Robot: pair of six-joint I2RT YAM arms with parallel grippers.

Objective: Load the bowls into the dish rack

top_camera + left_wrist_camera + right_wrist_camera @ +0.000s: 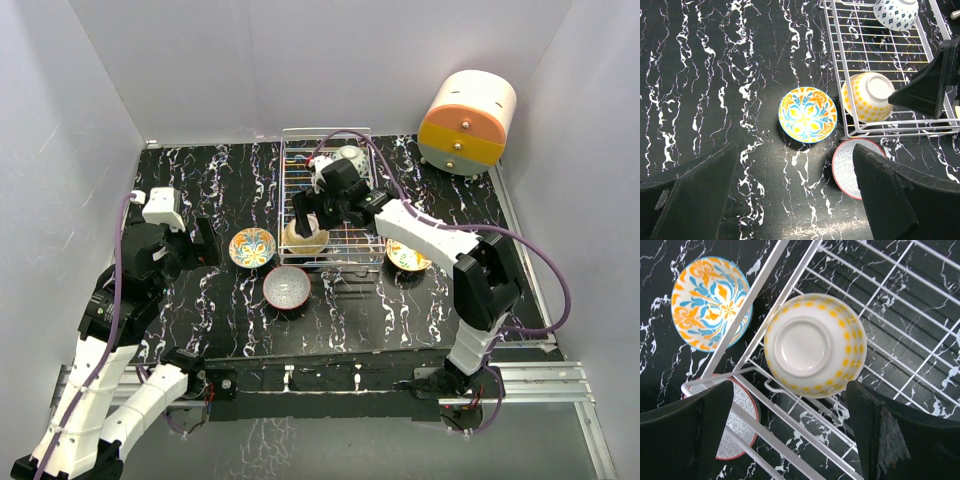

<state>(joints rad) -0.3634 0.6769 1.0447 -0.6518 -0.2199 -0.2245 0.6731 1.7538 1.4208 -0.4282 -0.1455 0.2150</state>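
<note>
Five bowls (252,247) are in view: two inside the single dish rack (300,175) at upper centre, three on the counter (200,170) around it. One drawer cabinet (468,122) sits at upper right.

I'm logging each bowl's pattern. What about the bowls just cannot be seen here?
Dotted bowl: foot-up in the dish rack, so its inside is hidden in every view.
Blue-diamond bowl: cut by the left wrist view's top edge.
Red-rimmed bowl: left wrist view, partly behind a finger of the left tool.
Orange bowl: top view, partly under the right arm.
</note>
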